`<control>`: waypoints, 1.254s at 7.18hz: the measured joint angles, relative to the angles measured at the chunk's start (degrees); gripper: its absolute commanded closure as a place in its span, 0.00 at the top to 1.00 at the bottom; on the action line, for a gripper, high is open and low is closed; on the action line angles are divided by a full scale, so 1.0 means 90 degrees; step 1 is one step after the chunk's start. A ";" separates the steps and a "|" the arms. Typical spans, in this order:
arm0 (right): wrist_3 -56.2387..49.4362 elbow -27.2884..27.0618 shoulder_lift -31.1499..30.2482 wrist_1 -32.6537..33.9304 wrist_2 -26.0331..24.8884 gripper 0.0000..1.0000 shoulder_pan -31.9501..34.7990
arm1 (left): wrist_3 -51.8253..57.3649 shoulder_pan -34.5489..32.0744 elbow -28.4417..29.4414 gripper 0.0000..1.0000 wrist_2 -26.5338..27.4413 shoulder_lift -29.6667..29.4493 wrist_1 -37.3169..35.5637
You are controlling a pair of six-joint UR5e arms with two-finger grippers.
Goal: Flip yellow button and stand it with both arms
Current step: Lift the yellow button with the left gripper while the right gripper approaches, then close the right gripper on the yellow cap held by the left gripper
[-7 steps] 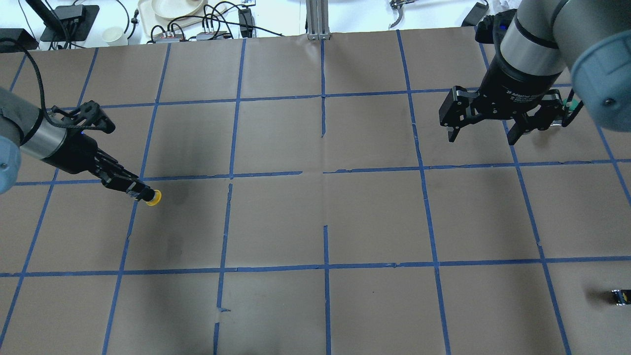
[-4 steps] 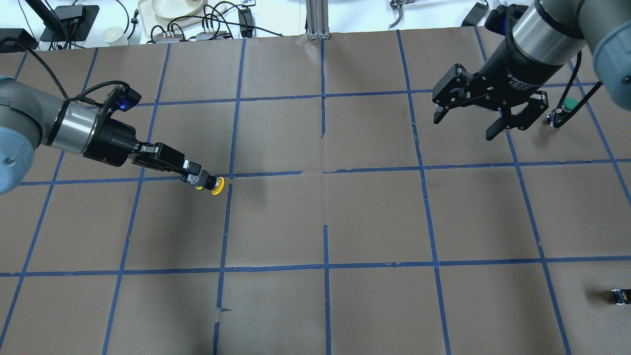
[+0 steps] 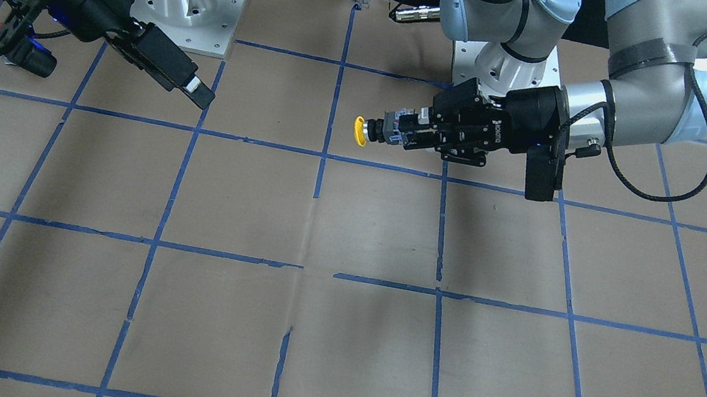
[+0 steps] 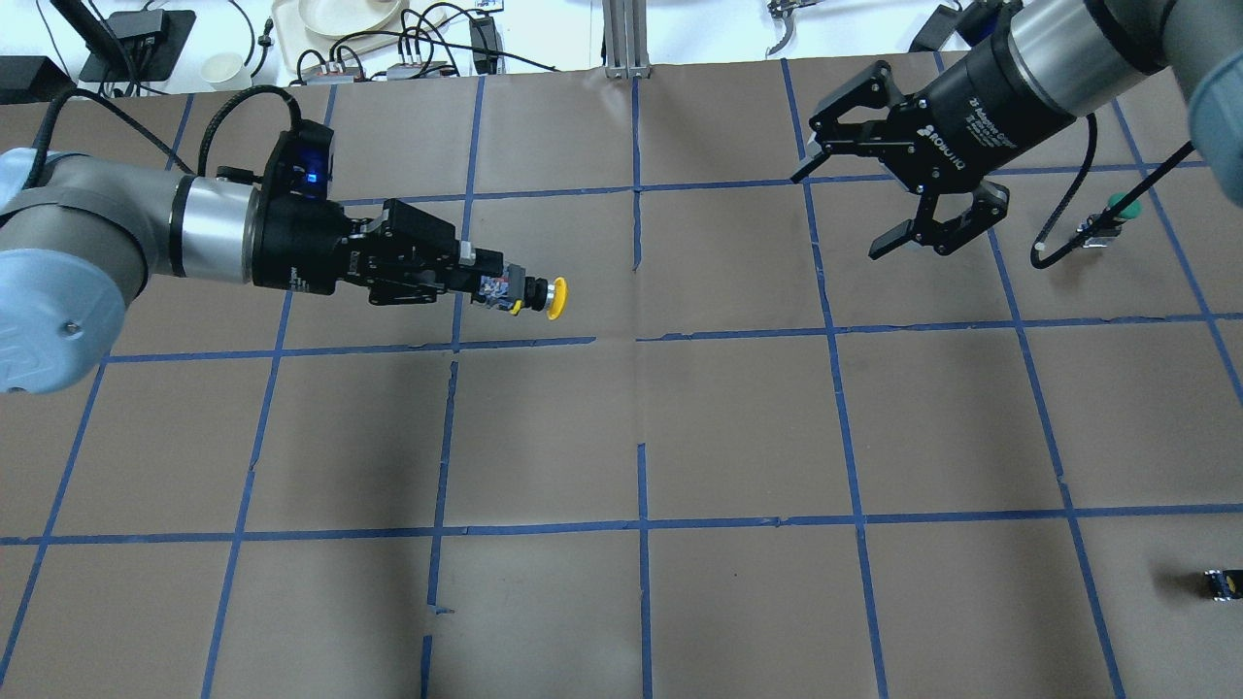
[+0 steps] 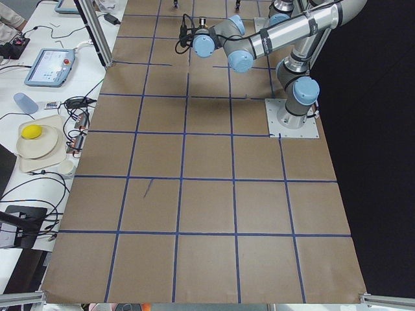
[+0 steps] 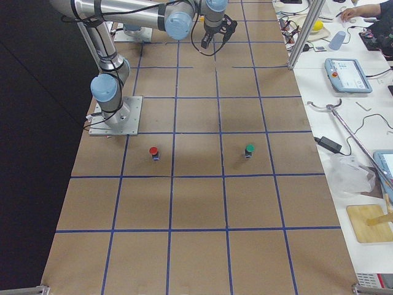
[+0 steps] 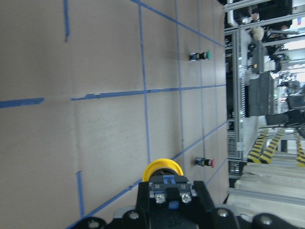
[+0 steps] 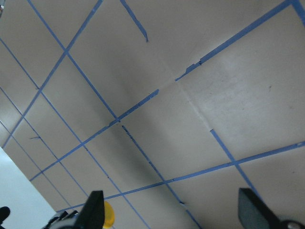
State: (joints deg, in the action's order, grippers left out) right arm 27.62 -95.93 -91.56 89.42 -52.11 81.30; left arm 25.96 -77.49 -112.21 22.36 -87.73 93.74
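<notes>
The yellow button (image 4: 554,297) is held level above the table, with its yellow cap pointing toward the table's middle. My left gripper (image 4: 488,285) is shut on its grey-black contact block. In the front-facing view the button (image 3: 361,131) sticks out of the left gripper (image 3: 401,128). The left wrist view shows the cap (image 7: 162,168) just beyond the block. My right gripper (image 4: 837,216) is open and empty, hanging in the air well to the right of the button. In the right wrist view the cap (image 8: 109,214) shows by one fingertip (image 8: 95,210).
A green-capped button (image 4: 1117,208) stands at the far right behind the right arm's cable. A red-capped button (image 6: 153,151) stands near the right arm's base. It stands at the near right edge. Blue tape lines grid the brown table.
My left gripper has carried the yellow button right and toward the table's middle, turning level. My right gripper has moved left and farther back and has rotated, staying open.
</notes>
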 measured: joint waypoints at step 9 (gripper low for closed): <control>0.2885 -0.0578 0.0031 -0.0054 0.2871 0.96 0.0136 | -0.0970 -0.0587 -0.0022 0.10 -0.1944 -0.0008 -0.0024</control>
State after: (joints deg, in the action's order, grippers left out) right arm 53.58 -101.13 -91.28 88.93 -26.27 82.53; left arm 17.24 -82.78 -112.41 4.86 -87.80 93.53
